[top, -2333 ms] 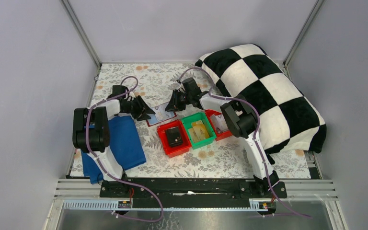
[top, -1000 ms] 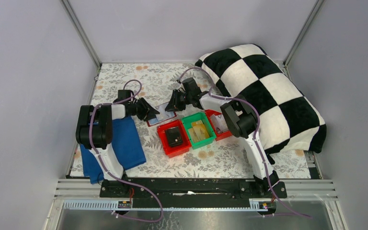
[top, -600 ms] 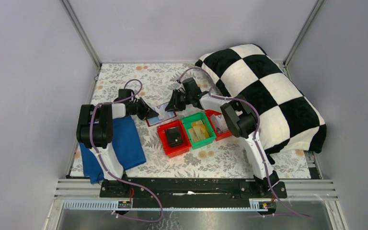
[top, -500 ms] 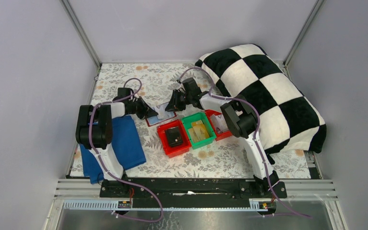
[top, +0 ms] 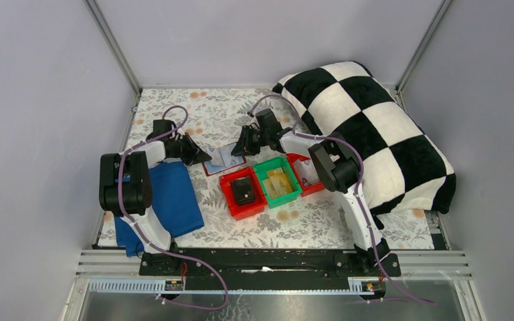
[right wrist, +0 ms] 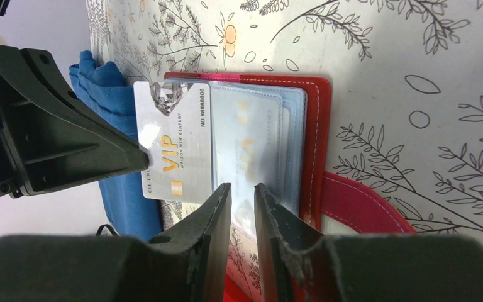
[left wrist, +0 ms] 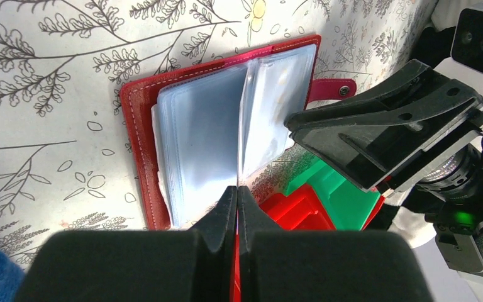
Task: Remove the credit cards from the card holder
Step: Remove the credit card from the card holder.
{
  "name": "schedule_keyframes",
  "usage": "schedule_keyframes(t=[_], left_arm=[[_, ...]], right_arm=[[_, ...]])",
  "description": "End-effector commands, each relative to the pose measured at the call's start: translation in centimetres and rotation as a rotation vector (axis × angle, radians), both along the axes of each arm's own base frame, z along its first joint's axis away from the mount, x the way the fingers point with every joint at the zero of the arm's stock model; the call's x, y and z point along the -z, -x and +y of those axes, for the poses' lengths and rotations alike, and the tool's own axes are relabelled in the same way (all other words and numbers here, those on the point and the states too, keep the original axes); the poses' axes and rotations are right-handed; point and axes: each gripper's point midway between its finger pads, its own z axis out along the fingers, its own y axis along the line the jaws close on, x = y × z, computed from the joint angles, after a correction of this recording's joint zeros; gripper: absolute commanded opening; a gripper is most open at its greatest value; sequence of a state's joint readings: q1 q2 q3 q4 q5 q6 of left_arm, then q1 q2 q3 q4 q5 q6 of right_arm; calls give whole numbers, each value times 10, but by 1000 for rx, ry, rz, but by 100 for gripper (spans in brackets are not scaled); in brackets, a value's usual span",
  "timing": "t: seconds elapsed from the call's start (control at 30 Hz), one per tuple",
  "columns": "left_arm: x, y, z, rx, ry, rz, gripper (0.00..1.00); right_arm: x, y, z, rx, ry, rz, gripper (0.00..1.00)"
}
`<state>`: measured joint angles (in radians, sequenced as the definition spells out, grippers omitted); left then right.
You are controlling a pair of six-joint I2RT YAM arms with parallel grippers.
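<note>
From overhead the card holder [top: 226,158] is too small to make out in detail (crowded from both sides); up close the right fingers [right wrist: 207,251] hide its near edge.

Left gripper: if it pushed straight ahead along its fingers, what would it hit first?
Probably the card holder: the left gripper, shut on a credit card, points down at the holder's open pages. The right gripper sits beyond, off to one side; depth is unclear.

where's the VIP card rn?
Right wrist view: the VIP card sticks partly out of the open card holder on the blue cloth side, its outer edge pinched by the left gripper.
</note>
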<state>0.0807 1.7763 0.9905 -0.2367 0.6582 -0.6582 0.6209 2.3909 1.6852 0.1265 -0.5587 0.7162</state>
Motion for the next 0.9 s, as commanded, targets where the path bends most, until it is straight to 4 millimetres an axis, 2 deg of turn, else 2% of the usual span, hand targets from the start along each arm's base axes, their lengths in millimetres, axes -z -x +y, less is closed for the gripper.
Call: schedule_keyframes(t=[0.0,0.2,0.47,0.57,0.87], left_arm=[[-10,-1,5,5,-30,-50,0],[-16,-4,5,15,-27,-65,0],[-9,0,2,33,-12,-55,0],[-6,1,1,41,-7,-49,0],[-5,1,-2,62,12,-50,0]], right_arm=[[-13,1,-5,0,5,-10,28],[-36,-1,1,-7,-57,-45,30],[-61,3,22,-47,-122,-77,33],[-57,7,32,-70,-112,-70,33],[-19,19,48,-96,-46,-5,33]])
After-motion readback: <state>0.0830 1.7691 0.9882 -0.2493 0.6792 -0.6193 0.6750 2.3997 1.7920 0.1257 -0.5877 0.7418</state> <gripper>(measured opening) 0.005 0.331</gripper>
